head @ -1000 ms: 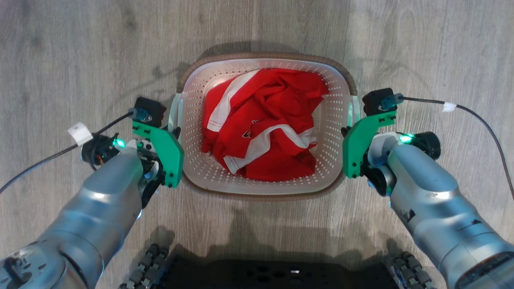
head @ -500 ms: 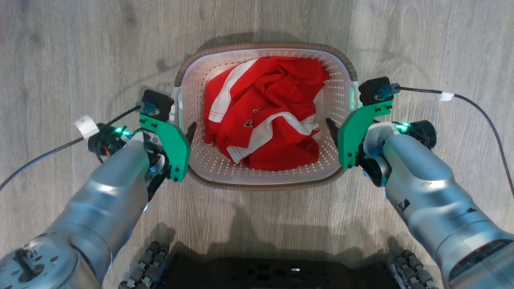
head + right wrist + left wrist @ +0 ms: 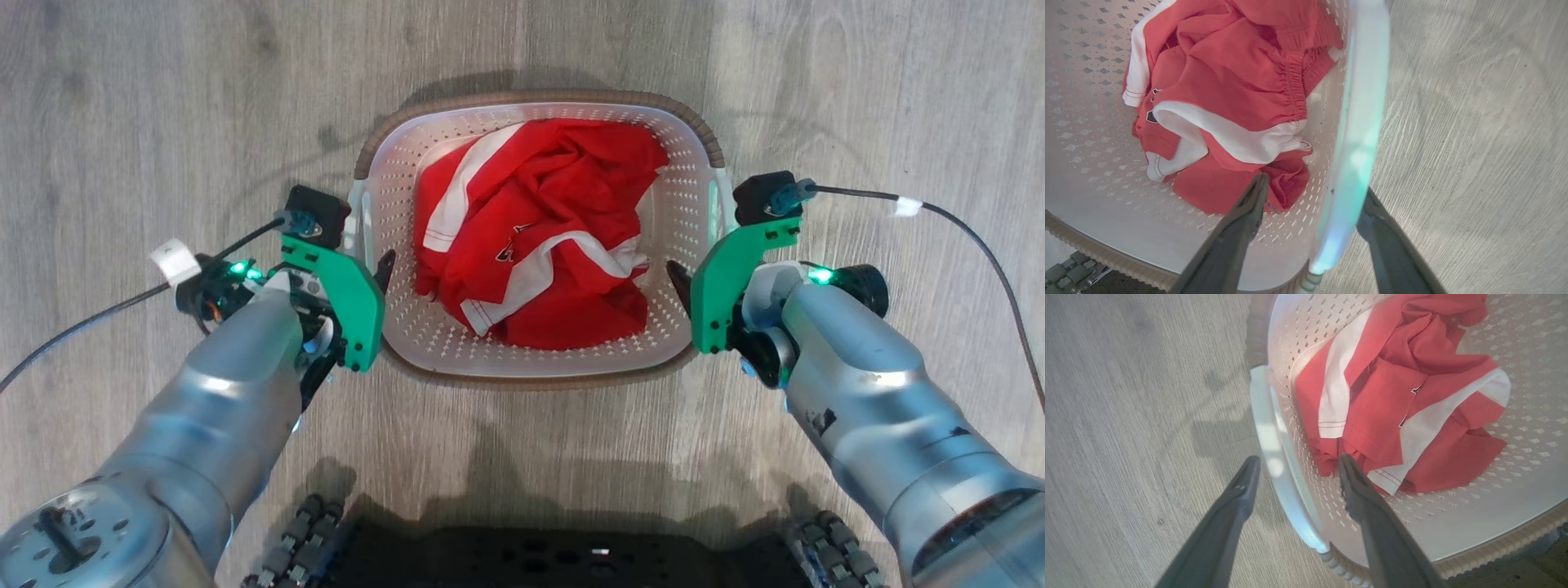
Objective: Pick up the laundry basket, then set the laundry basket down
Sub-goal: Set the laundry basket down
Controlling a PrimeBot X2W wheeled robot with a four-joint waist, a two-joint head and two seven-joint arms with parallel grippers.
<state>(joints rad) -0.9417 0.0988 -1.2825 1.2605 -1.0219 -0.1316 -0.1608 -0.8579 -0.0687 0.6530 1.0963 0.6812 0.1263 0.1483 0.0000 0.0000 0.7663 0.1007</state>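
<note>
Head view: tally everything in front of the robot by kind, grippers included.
Laundry basket: 1
Red-and-white clothing heap: 1
Grippers: 2, left gripper and right gripper
Total: 4

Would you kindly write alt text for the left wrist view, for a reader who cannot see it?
The left gripper stands open, its two dark fingers astride the white side handle of the laundry basket: one outside over the grey wood floor, one inside. A crumpled red and white garment lies in the perforated basket.
</note>
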